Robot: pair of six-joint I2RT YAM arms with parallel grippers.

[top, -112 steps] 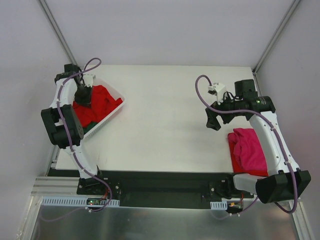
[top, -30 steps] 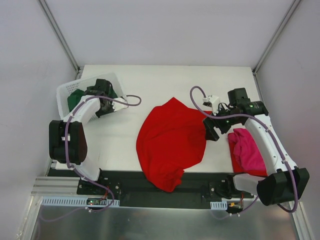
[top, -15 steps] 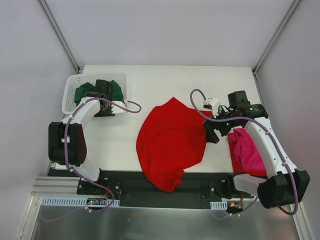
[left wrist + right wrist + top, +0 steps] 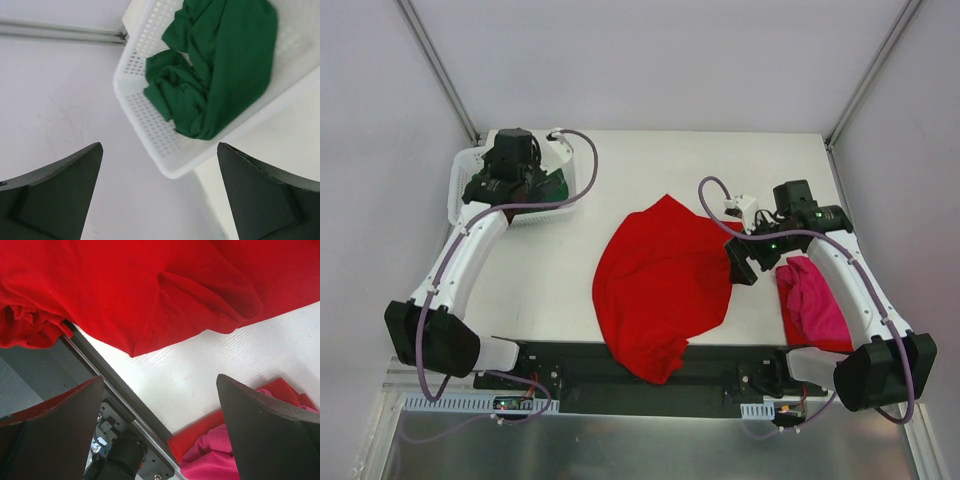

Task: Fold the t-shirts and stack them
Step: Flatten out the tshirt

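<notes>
Red t-shirt (image 4: 660, 285) out of basket (image 4: 150, 131) onto table (image 4: 620, 165) centre, left claw (image 4: 160, 197) opened, lifted above basket

Far left corner of the table (image 4: 620, 170): the basket (image 4: 460, 200), the basket t-shirt (image 4: 220, 75) inside it, and the left gripper (image 4: 160, 195) above. In the centre lies the middle t-shirt (image 4: 660, 285), its near end over the table's near edge. Just right of it is the right gripper (image 4: 740, 262). Further right, near edge, the top t-shirt (image 4: 815, 300) lies on the bottom t-shirt (image 4: 200, 435).

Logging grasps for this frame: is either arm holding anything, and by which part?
Nothing is held: the left gripper and the right gripper are both open, with nothing between them.
</notes>
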